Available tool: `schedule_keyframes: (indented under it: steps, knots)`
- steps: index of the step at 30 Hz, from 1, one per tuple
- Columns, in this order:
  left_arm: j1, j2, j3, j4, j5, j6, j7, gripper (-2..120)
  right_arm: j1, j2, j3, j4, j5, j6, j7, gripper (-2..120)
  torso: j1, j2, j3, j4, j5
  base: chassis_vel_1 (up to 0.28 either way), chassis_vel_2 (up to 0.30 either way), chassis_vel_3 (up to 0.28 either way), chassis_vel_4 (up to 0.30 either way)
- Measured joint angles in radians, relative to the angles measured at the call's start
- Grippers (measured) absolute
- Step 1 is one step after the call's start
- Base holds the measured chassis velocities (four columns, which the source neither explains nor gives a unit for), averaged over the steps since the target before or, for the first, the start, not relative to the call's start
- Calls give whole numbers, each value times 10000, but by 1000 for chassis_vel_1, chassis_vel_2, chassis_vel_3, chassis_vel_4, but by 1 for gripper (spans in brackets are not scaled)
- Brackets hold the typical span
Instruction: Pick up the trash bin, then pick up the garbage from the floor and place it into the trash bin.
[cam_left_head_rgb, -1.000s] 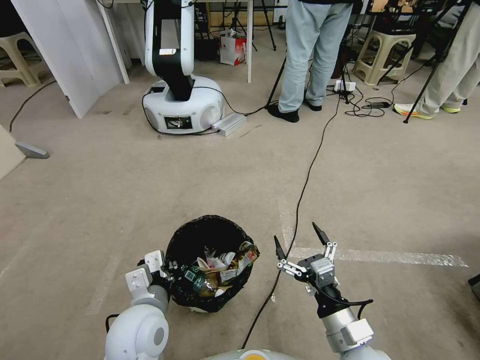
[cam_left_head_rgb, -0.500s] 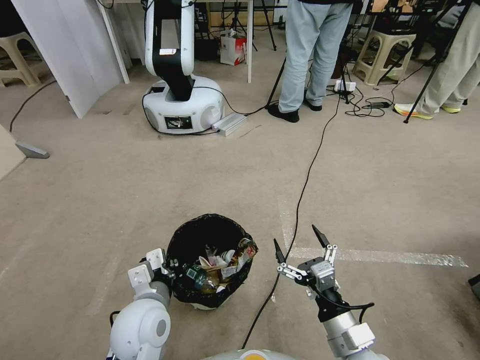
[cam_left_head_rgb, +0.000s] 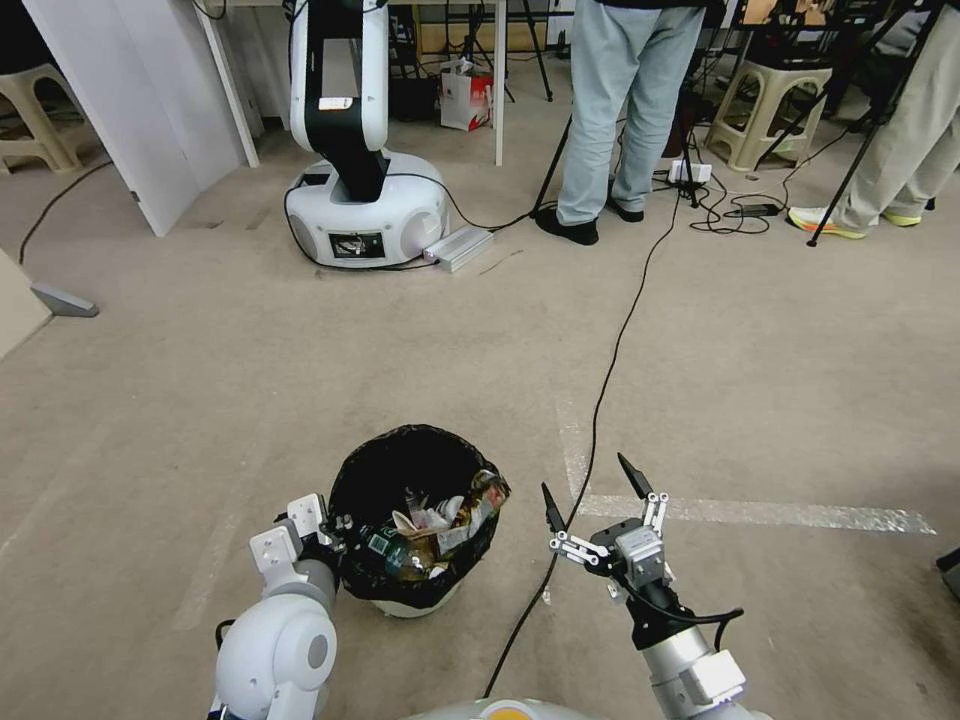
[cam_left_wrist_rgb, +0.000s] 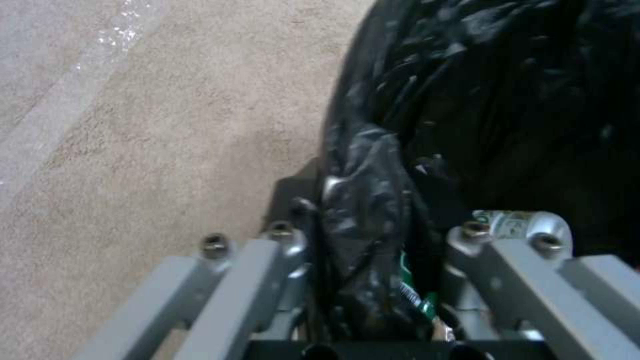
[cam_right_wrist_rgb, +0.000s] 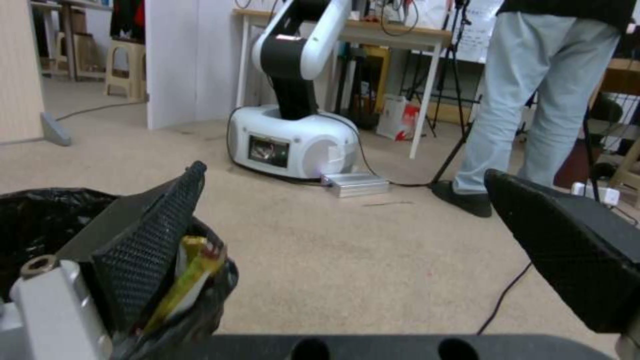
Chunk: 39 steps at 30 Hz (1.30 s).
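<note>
Bin (cam_left_head_rgb: 412, 520) partly full, left gripper (cam_left_head_rgb: 335, 530) opening around rim; right gripper (cam_left_head_rgb: 592, 497) spread, empty. I'd hunt leftover litter.

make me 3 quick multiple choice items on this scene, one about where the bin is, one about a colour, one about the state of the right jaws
1. Where is the trash bin?
A. beside the left gripper, which is letting go of its rim
B. beside the white robot base
C. under a stool

2. What colour is the bin's liner?
A. blue
B. black
C. clear

3. How are the right gripper jaws?
A. shut on a wrapper
B. shut on the cable
C. open and empty

Key: 1 A, the left wrist view shows the jaws parted around the bagged rim. 2 B, crinkled black bag folds over the rim. 3 C, the jaws stand apart with only floor between them.
</note>
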Motion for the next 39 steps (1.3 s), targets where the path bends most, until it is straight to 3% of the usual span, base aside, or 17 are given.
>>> schedule_keyframes:
  steps: [18,26,29,31,32,34,35,38,39]
  knots:
    - [53,35,44,-232,-13,-260,134,95,-55,27,25,-30,-69,40,-71,100,-1,0,0,0,0,0,0,0,0]
    - [453,201,174,-810,392,-663,259,99,31,87,5,-7,-97,31,-29,100,0,-1,0,-1,0,0,0,0,0]
    - [789,291,305,-1149,912,-1059,459,99,125,199,-24,27,-189,-55,454,100,0,0,0,0,0,0,0,0,0]
    - [1343,380,502,-1420,2441,-2278,1070,99,304,440,-142,132,-124,-286,1428,100,0,0,0,0,1,0,0,0,0]
    - [1343,380,502,-1420,2441,-2278,1070,99,304,440,-142,132,-124,-286,1428,100,0,0,0,0,1,0,0,0,0]
    - [1884,398,726,-1500,3893,-3525,1461,100,436,590,-151,348,-38,-517,1851,100,0,0,0,0,0,0,0,0,0]
    - [1884,398,726,-1500,3893,-3525,1461,100,436,590,-151,348,-38,-517,1851,100,0,0,0,0,0,0,0,0,0]
    - [2455,354,848,-1506,5378,-4728,1846,100,573,666,-130,562,-41,-875,2108,100,0,0,0,0,0,0,0,0,0]
    - [2455,354,848,-1506,5378,-4728,1846,100,573,666,-130,562,-41,-875,2108,100,0,0,0,0,0,0,0,0,0]
